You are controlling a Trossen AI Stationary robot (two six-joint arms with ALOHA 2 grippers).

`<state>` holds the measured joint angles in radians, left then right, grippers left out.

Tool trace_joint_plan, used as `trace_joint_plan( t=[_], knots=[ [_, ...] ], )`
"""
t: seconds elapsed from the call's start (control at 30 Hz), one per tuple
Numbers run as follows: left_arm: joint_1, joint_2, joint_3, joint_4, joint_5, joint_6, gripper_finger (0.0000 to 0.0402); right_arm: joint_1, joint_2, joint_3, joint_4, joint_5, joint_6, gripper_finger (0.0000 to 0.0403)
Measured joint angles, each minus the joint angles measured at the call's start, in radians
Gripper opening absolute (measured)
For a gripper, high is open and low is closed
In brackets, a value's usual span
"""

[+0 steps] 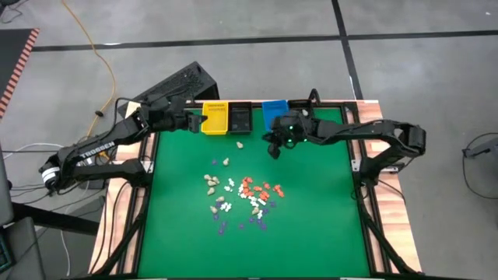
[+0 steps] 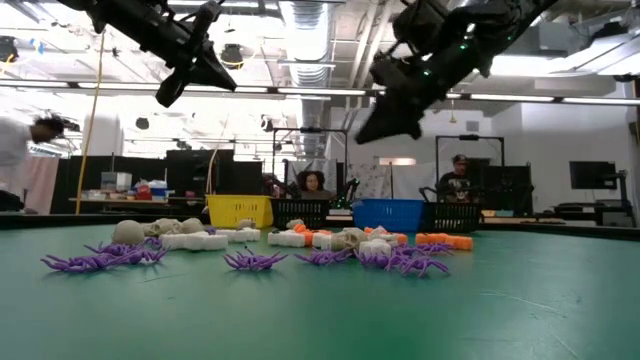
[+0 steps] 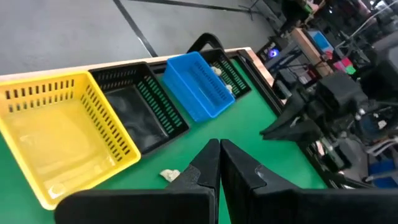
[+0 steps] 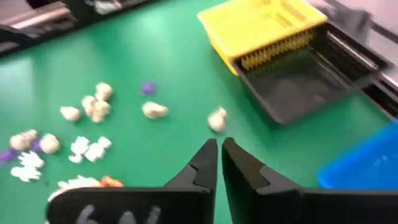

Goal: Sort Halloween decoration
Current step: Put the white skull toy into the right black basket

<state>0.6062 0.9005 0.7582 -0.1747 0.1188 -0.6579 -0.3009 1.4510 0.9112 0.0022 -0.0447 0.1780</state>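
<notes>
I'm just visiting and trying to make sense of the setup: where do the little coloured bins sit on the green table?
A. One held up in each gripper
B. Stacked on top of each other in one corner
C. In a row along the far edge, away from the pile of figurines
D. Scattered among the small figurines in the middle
C: the yellow bin, black bin and blue bin line the table's far edge, with the figurines heaped mid-table.

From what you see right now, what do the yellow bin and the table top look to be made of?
The yellow bin looks like moulded plastic, slightly glossy: thin stiff walls with rows of slots near the rim. The table top looks like a green felt or fabric mat, matte and without glare, framed by pale wood-look edging; the cover's exact material cannot be told.
</notes>
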Motion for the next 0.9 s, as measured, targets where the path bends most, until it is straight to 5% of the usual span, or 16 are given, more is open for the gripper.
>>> trace_joint_plan(
  t=[0.3, 0.5, 0.67, 0.9],
  knots=[
    [-0.028, -0.006, 0.0, 0.01, 0.009, 0.009, 0.0, 0.065, 0.225, 0.025, 0.238, 0.034, -0.028, 0.0155],
    [-0.03, -0.027, 0.0, 0.007, 0.032, 0.026, 0.0, 0.087, 0.403, 0.156, 0.233, 0.081, -0.028, 0.0221],
    [-0.03, -0.057, 0.0, 0.007, 0.035, 0.036, 0.0, 0.097, 0.507, 0.297, 0.162, 0.254, -0.046, 0.0231],
    [-0.03, -0.102, -0.001, 0.007, 0.057, 0.053, 0.0, 0.092, 0.615, 0.443, -0.027, 0.259, -0.046, 0.0231]
  ],
)
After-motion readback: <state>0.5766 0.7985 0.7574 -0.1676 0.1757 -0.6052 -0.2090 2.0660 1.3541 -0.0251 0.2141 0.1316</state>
